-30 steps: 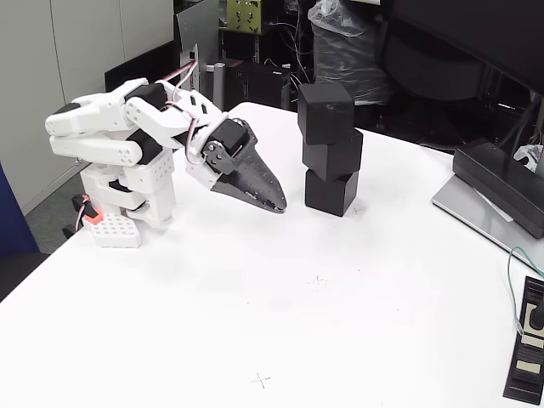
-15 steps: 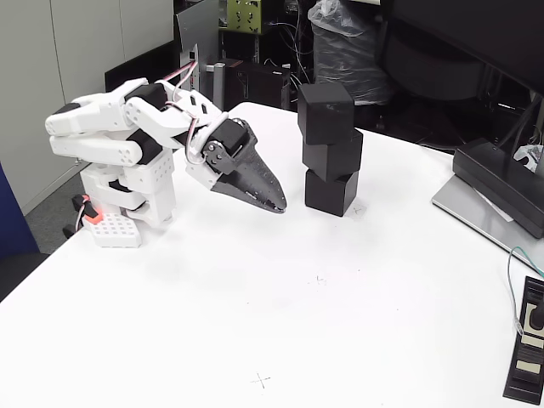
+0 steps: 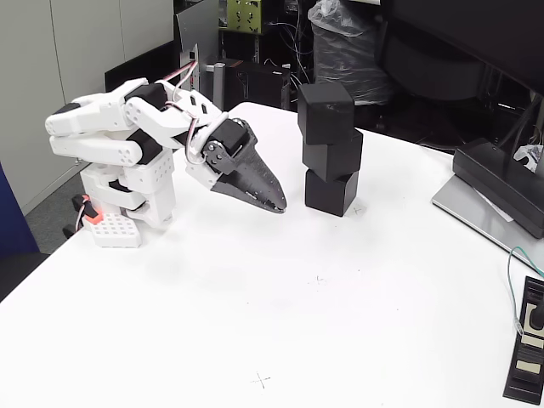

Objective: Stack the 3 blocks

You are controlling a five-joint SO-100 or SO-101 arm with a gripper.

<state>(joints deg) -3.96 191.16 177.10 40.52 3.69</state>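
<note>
three blocks [image 3: 329, 150] stand stacked, no writing legible; the gripper [image 3: 276, 202] beside them has jaws closed, empty.

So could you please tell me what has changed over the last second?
Nothing visibly changed. The gripper stays shut and folded back left of the stack, touching none of it, and the three black cubes remain stacked on the white table.

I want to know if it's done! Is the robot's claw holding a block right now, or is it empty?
Gripper: shut and empty, holding nothing; it sits apart from the stack of three black cubes.
</note>
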